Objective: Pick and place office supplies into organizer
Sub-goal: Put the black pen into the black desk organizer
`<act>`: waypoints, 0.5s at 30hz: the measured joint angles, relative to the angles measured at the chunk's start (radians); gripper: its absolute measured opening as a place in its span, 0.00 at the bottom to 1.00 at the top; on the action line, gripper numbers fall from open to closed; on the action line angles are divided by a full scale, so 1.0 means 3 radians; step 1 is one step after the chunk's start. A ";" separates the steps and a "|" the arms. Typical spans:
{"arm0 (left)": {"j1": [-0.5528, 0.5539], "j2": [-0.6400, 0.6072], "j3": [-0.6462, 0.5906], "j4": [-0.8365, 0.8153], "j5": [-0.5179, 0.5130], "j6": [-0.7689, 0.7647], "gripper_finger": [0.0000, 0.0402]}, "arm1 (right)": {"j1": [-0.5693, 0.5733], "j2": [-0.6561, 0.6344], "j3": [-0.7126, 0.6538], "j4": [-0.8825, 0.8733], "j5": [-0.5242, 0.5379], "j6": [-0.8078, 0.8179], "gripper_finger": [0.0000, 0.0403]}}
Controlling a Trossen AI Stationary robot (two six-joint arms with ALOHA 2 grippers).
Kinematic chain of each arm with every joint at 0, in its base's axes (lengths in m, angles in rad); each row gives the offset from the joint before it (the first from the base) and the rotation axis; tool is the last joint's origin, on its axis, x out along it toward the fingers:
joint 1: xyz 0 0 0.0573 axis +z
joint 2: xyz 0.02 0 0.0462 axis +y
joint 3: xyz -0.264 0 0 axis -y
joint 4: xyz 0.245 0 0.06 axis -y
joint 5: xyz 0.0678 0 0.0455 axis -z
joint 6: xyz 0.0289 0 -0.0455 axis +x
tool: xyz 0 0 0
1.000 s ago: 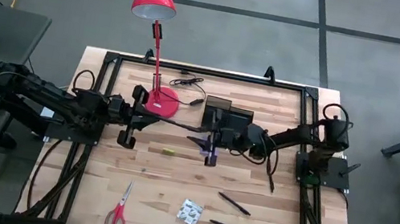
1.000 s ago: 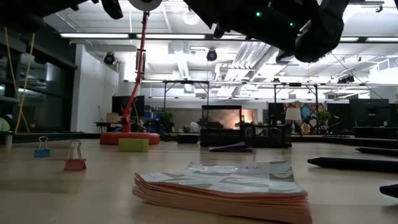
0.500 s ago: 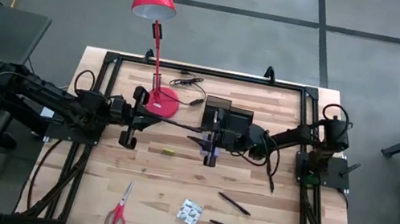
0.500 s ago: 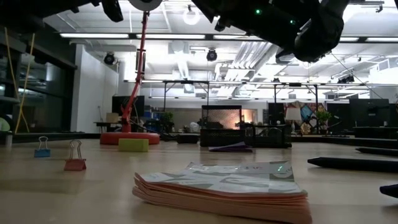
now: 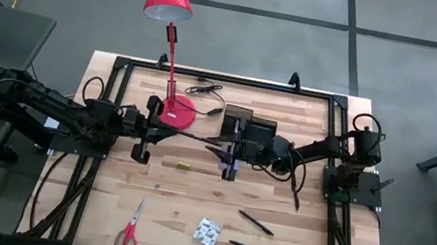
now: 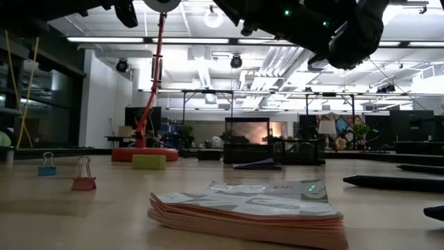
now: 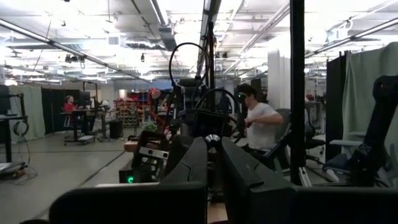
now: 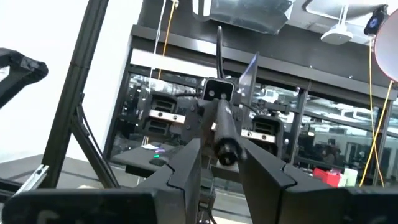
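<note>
We count most of the job still ahead: the scissors (image 5: 129, 229), the patterned packet (image 5: 206, 232), two pens (image 5: 255, 223) and a tiny yellow piece (image 5: 183, 167) lie loose on the table (image 5: 188, 198), well apart from the organizer (image 5: 239, 114) near the far edge. The right gripper (image 5: 228, 151) is partly open just beside the organizer, over the purple notepad (image 5: 230, 172). The left gripper (image 5: 152, 127) waits, fingers closed on a pen, by the lamp base (image 5: 177, 111).
</note>
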 joint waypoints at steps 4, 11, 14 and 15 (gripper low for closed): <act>0.0000 0.0000 0.0000 -0.0002 -0.0001 -0.0015 0.00 | -0.0001 0.0000 0.0000 0.0000 -0.0002 0.0050 0.25; 0.0000 0.0000 0.0000 -0.0032 -0.0006 -0.0023 0.00 | 0.0001 0.0000 0.0000 0.0002 -0.0105 0.0020 0.25; 0.0000 0.0000 0.0000 -0.0039 -0.0017 -0.0023 0.00 | 0.0001 -0.0002 -0.0001 0.0031 -0.0130 0.0041 0.25; 0.0000 0.0000 0.0000 -0.0039 -0.0017 -0.0023 0.00 | 0.0001 -0.0003 -0.0001 0.0030 -0.0130 0.0038 0.25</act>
